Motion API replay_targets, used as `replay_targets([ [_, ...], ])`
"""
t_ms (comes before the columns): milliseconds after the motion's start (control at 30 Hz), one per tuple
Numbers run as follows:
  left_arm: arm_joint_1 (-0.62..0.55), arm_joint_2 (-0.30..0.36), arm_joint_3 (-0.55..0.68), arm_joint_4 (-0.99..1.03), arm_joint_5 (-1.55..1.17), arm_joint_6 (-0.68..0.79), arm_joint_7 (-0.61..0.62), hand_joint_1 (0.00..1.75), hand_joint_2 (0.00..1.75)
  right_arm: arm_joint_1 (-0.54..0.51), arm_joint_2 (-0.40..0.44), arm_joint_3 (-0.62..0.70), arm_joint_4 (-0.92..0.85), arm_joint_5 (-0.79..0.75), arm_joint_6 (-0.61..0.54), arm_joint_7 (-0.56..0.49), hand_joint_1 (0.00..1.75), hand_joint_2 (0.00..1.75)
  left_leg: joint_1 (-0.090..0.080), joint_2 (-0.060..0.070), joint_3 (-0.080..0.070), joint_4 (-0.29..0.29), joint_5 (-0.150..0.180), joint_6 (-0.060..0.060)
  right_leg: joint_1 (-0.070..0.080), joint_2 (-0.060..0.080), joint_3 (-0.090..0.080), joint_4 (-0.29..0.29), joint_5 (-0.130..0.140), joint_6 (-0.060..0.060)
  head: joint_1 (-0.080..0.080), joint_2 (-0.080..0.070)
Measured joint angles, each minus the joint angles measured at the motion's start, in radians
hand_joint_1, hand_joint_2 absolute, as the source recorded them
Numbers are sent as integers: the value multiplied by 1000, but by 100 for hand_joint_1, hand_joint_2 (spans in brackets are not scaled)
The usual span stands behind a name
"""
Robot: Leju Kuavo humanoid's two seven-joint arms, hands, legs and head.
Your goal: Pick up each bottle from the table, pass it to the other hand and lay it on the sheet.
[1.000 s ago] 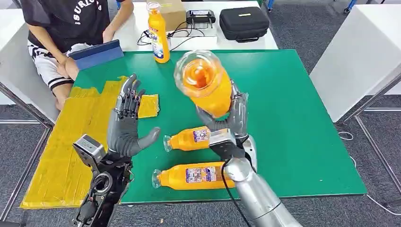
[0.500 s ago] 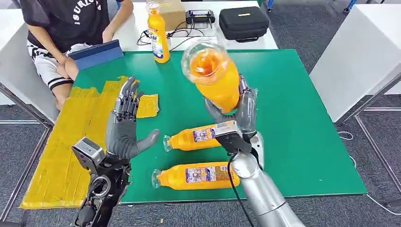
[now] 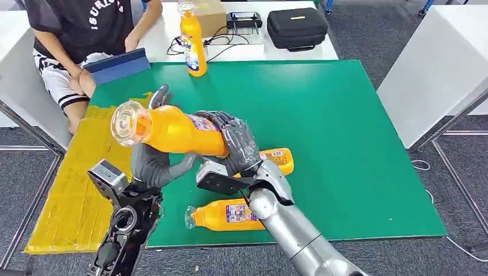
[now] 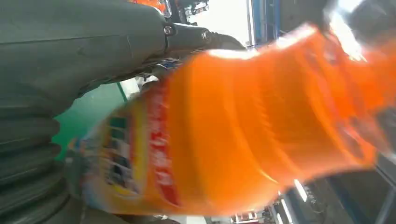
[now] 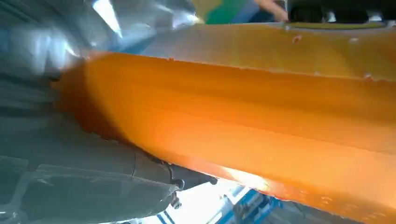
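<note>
Both hands, the left hand (image 3: 151,165) and the right hand (image 3: 237,145), are dark grey. The right arm (image 3: 290,230) is silver. A black cable (image 3: 250,202) runs beside its wrist.

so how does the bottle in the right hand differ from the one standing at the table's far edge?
The held bottle is off the table, tipped roughly sideways, gripped by the right hand and brought against the left hand. The standing bottle is upright on the table, touched by neither hand. The held one's clear end faces the camera; the standing one shows its label side-on. Both are orange with printed labels.
</note>
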Motion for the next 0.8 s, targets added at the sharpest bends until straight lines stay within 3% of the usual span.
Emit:
replay_targets([
  [567,-14,-2,24,22,17,-1,-8,0,175,-65,54,51,153,63,-31,5,175,175,0,0,0,0,0,0,0,0,0,0,0,0,0,0],
  [600,-14,-2,24,22,19,-1,-8,106,175,-66,54,52,154,65,-34,2,175,175,0,0,0,0,0,0,0,0,0,0,0,0,0,0],
  [633,-14,-2,24,23,21,-1,-8,175,175,-66,54,54,156,67,-38,0,175,175,0,0,0,0,0,0,0,0,0,0,0,0,0,0],
  [800,-12,-2,29,23,48,4,-5,175,175,-66,54,68,154,66,-52,2,175,175,0,0,0,0,0,0,0,0,-1,0,0,0,0,0],
])
